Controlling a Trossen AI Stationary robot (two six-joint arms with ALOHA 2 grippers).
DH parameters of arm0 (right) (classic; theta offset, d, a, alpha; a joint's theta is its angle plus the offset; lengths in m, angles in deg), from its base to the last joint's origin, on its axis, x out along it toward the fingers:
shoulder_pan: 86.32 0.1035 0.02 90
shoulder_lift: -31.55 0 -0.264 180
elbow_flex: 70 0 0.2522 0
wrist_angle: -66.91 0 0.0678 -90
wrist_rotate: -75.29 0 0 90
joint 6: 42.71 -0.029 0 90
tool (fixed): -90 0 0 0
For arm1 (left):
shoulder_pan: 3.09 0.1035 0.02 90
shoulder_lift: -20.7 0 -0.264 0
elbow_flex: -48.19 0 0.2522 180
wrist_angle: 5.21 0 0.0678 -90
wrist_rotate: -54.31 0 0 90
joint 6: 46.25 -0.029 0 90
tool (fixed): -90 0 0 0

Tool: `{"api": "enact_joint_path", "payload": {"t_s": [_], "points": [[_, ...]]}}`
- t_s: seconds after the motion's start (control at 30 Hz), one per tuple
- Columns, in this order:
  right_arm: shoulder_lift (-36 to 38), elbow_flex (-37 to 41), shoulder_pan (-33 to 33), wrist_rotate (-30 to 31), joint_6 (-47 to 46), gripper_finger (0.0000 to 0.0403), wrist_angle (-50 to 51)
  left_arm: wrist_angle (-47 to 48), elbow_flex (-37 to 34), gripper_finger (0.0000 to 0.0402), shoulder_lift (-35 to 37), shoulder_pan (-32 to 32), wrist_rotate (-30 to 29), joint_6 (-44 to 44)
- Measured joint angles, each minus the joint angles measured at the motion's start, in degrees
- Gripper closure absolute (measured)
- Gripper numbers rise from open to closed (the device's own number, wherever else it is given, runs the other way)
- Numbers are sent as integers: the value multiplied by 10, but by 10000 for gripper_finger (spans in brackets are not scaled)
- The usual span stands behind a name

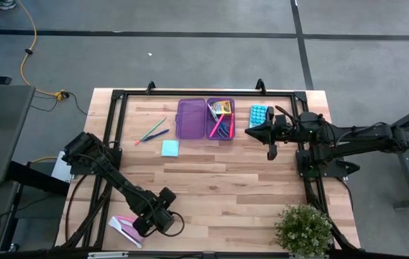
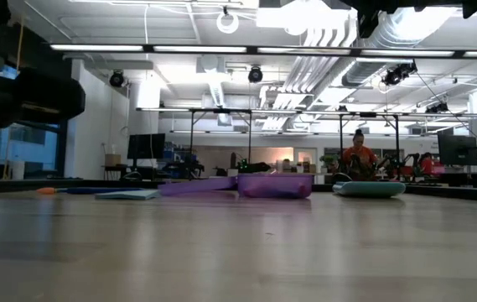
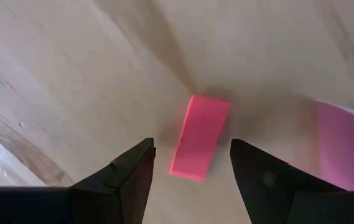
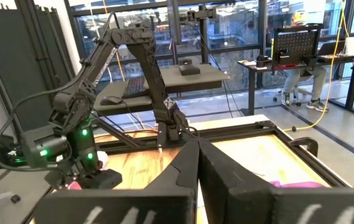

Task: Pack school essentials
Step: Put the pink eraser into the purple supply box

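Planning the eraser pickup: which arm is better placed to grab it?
Left. Its claw is open and hangs right over the eraser, fingers either side of it. The right claw is shut, far across the table near the calculator.

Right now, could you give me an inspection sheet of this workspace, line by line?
Surface: wooden table, black frame.
Job's things: open purple case holding crayon box and markers; pencils and notepad beside it; pink eraser near front left corner.
Clutter: calculator, plant, pink-and-white pieces.
Grippers: left gripper open over the eraser; right gripper shut, by the calculator.
Cables: yellow cord on the floor.
Surroundings: a person far behind.
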Motion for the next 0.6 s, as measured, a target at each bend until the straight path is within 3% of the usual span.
{"api": "enact_joint_path", "payload": {"t_s": [0.6], "points": [[0,0,0,9,0,403,2,-29,-19,212,2,0,9,-47]]}}
